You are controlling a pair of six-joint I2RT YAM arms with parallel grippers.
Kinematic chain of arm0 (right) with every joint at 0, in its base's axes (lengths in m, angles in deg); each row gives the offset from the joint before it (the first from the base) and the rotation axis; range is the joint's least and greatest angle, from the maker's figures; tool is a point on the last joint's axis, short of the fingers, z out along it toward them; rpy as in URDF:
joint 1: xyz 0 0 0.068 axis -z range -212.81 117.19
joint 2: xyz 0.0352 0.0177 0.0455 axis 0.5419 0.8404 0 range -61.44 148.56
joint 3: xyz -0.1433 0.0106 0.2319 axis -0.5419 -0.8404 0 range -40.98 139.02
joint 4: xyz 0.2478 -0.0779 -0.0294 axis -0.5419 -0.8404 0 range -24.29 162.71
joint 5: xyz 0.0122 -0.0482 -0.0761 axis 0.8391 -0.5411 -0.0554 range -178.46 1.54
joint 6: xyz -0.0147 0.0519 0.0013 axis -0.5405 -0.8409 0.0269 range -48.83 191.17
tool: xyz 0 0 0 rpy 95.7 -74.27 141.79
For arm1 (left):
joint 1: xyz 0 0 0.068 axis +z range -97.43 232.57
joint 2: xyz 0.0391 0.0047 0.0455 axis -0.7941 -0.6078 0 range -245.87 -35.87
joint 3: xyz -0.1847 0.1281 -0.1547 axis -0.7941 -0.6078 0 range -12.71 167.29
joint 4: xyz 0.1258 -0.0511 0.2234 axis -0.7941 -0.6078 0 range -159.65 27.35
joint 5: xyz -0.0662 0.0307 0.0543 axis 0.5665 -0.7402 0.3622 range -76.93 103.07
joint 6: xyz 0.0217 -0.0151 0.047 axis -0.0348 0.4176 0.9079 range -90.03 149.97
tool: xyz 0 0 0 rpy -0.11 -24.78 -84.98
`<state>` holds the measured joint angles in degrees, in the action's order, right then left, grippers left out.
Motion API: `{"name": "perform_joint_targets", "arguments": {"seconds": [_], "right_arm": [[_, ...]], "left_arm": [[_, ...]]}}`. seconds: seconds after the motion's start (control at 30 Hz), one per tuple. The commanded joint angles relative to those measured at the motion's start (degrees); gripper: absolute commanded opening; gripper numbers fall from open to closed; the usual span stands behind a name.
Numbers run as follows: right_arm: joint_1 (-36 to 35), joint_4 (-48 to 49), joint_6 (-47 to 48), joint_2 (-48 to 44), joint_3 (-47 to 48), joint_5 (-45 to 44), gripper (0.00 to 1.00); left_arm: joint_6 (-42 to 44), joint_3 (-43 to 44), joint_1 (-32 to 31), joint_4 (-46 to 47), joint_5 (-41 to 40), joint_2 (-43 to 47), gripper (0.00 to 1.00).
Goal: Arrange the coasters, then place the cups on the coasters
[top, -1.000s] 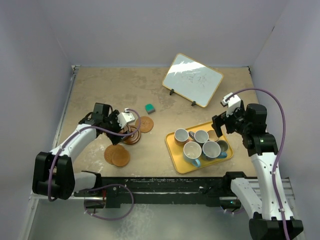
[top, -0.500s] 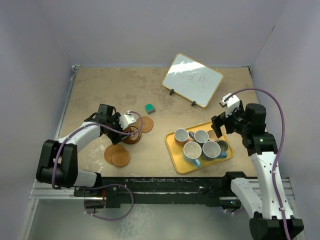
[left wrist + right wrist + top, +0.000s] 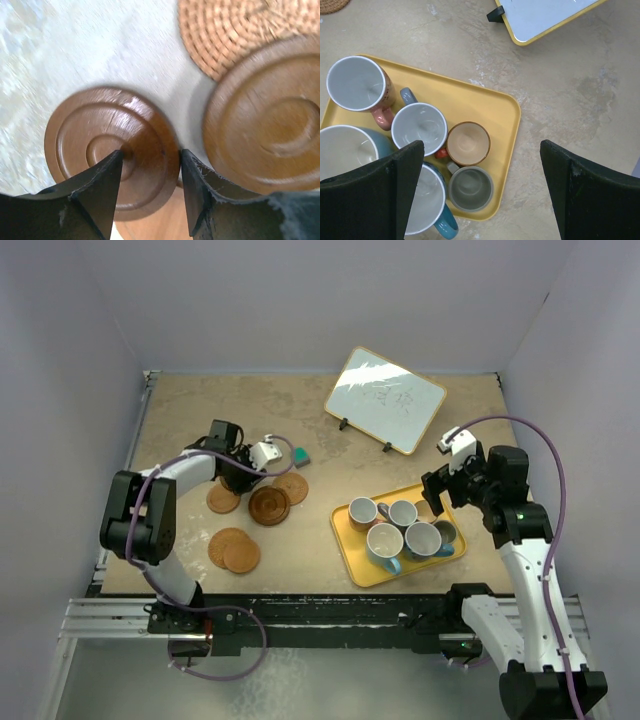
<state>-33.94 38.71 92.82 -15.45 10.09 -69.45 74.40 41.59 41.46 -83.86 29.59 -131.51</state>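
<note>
**Bench scene, viewed from behind the two arms**

**Left tool** (image 3: 239,479): extended over the beige mottled bench (image 3: 180,410). Its black fingers (image 3: 95,200) are about half closed and point down at a ringed dark brown wooden coaster (image 3: 112,147). One fingertip overlaps the disc's middle and the other meets its rim. I cannot tell whether the disc is pinched or simply lies below them. A strip of lighter orange-brown shows under the disc's near edge.

**Other coasters:**
- A second ringed brown coaster (image 3: 265,135) lies just to the right, and in the wrist view its far edge covers part of a woven light orange-brown coaster (image 3: 235,30).
- Two flat orange-brown coasters (image 3: 227,544) lie nearer the arm bases, well apart from the tool, and overlap each other.

**Right tool** (image 3: 481,145): released, jaws spread wide with nothing between them. It hovers above the right part of a yellow rectangular tray (image 3: 509,107).

**Cups:** all of them stand upright in the tray, packed close, pale insides up.
- A pinkish cup (image 3: 359,82) is at the tray's far left.
- A pale grey-blue cup (image 3: 419,129) is just beside it.
- An orange-tan cup (image 3: 467,144) is next to that one.
- A grey cup (image 3: 470,189) is just nearer than the orange-tan one.
- A larger light blue cup (image 3: 345,147) is at the left.
- Another larger blue cup (image 3: 430,200) stands beside the grey one.
- Both larger cups are partly hidden by the tool's finger.

**Background:** a yellow-framed whiteboard (image 3: 385,400) is propped on black feet beyond the tray, and a small teal block (image 3: 301,456) lies just beyond the woven coaster
</note>
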Motion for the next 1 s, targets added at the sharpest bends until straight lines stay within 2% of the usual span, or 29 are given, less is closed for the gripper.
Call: {"name": "perform_joint_targets", "arguments": {"seconds": [0.0,0.47,0.83,0.97], "right_arm": [[-0.3,1.0,1.0,0.2,-0.3,-0.7,1.00],[-0.3,1.6,1.6,0.7,-0.9,-1.7,1.00],[-0.2,1.5,2.0,1.6,-0.8,-2.2,1.00],[-0.3,1.3,2.0,1.2,-0.7,-1.5,1.00]], "left_arm": [[-1.3,6.6,-0.3,-2.8,4.2,-6.2,0.45],[-5.8,22.2,-0.4,-6.0,13.1,-19.6,0.32],[-10.7,30.3,-3.2,-4.5,14.9,-25.3,0.32],[-10.6,32.8,-4.7,-5.1,12.8,-26.5,0.31]]}}
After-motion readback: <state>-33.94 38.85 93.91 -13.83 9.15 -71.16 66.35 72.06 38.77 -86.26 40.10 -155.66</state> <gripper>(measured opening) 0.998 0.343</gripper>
